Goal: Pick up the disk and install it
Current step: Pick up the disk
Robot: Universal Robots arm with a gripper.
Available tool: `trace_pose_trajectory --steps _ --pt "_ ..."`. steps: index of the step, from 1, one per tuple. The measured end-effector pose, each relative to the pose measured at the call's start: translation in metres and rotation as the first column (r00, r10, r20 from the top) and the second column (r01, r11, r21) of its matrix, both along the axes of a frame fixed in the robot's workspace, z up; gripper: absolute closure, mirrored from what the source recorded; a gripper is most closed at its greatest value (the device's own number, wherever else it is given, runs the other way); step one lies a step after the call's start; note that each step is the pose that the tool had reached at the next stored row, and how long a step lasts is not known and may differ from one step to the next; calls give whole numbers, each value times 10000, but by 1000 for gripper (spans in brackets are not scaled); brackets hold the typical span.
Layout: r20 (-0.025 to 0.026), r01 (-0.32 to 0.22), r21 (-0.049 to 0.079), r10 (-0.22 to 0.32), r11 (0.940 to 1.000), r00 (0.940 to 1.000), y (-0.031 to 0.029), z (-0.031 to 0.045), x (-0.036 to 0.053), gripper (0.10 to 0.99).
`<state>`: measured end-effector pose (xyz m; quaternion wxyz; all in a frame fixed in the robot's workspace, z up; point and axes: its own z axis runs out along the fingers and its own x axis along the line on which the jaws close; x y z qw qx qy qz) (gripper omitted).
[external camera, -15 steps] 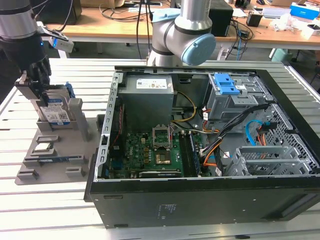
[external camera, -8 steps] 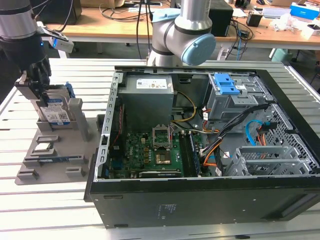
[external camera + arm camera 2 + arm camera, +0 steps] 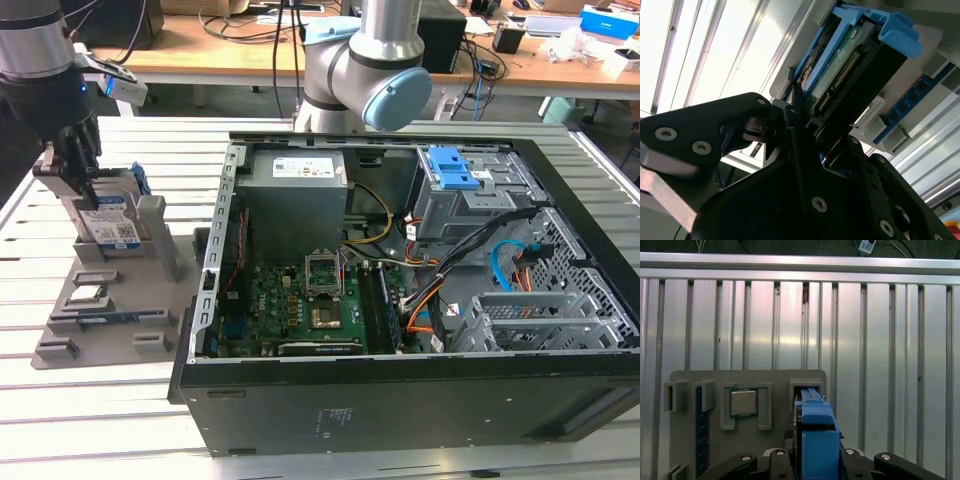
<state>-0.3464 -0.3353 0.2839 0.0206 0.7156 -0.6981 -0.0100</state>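
The disk (image 3: 110, 222) stands on edge in a slot of the grey holder (image 3: 150, 300) at the exterior view's left, its blue-and-white label facing out. My gripper (image 3: 80, 185) has come down over it from above, one finger on each flat side, and looks shut on it. In the first wrist view the disk's blue rail (image 3: 815, 440) sits squarely between the black finger links. The second wrist view shows the disk's circuit side and connector (image 3: 840, 75) pressed against a black finger (image 3: 795, 130). The disk still sits in the holder's slot.
A small square chip (image 3: 744, 402) and a thin dark memory stick (image 3: 702, 430) lie in the same holder. The open computer case (image 3: 400, 400) fills the exterior view's right, with a blue-latched drive cage (image 3: 455, 170) and a metal bay (image 3: 530, 320) inside. The table (image 3: 100, 420) is slatted aluminium.
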Motion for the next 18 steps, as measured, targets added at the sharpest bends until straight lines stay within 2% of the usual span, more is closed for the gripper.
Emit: trace_pose_trajectory --steps 9,18 --pt "1 0 -13 0 10000 10000 0 7 1 722" --pt "0 0 -14 0 10000 10000 6 198 0 722"
